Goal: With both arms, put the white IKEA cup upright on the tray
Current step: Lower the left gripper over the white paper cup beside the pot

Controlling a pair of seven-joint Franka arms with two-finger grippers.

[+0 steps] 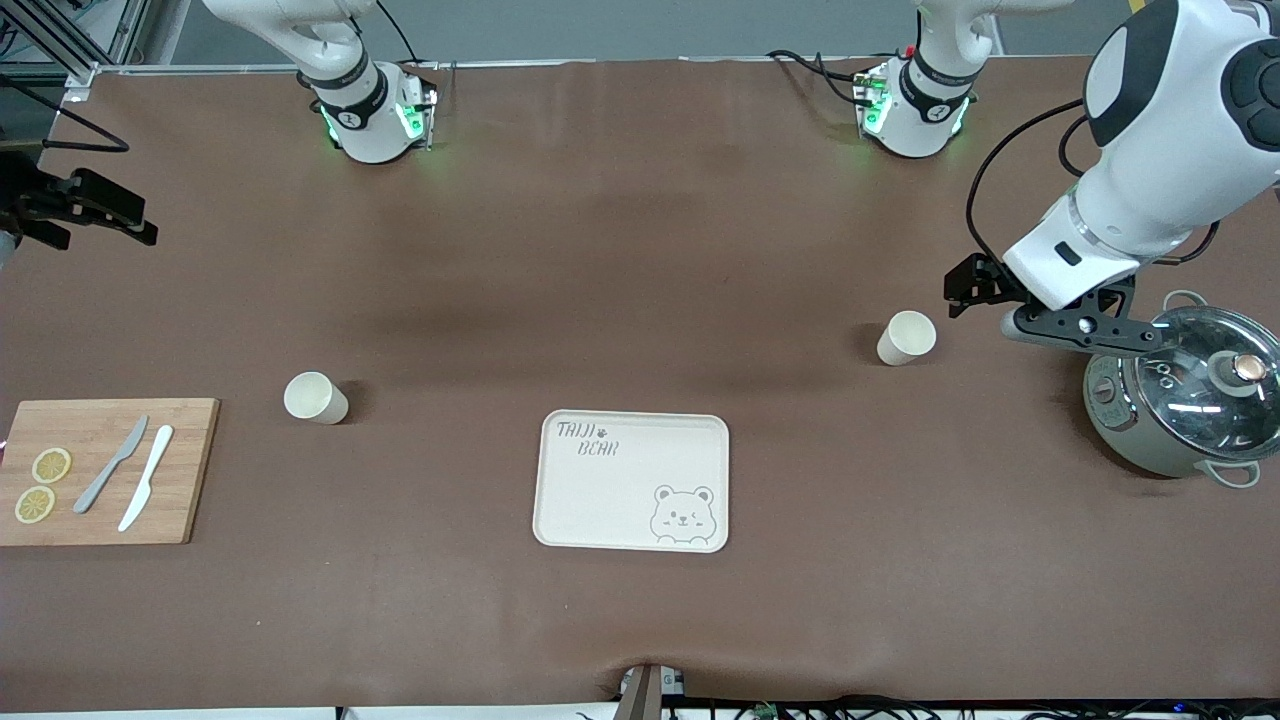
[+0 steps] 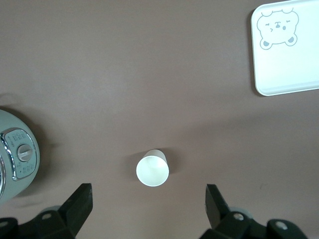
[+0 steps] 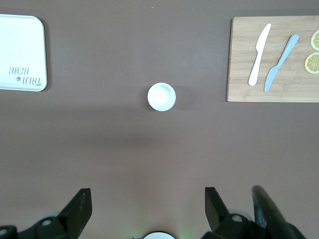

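Two white cups stand on the brown table. One cup (image 1: 315, 398) (image 3: 161, 96) is toward the right arm's end, the other cup (image 1: 907, 338) (image 2: 152, 171) toward the left arm's end. Between them, nearer the front camera, lies the cream tray (image 1: 600, 500) (image 2: 294, 69) (image 3: 20, 45) with its bear drawing, nothing on it. My left gripper (image 1: 1075, 330) (image 2: 148, 194) hangs open in the air beside its cup, high over the table. My right gripper (image 1: 90, 210) (image 3: 147, 191) hangs open, high over the right arm's end of the table. Neither holds anything.
A grey pot (image 1: 1180, 405) (image 2: 15, 159) with a glass lid stands at the left arm's end, well below the left hand and off to its side. A wooden cutting board (image 1: 100, 470) (image 3: 239, 74) with two knives and lemon slices lies at the right arm's end.
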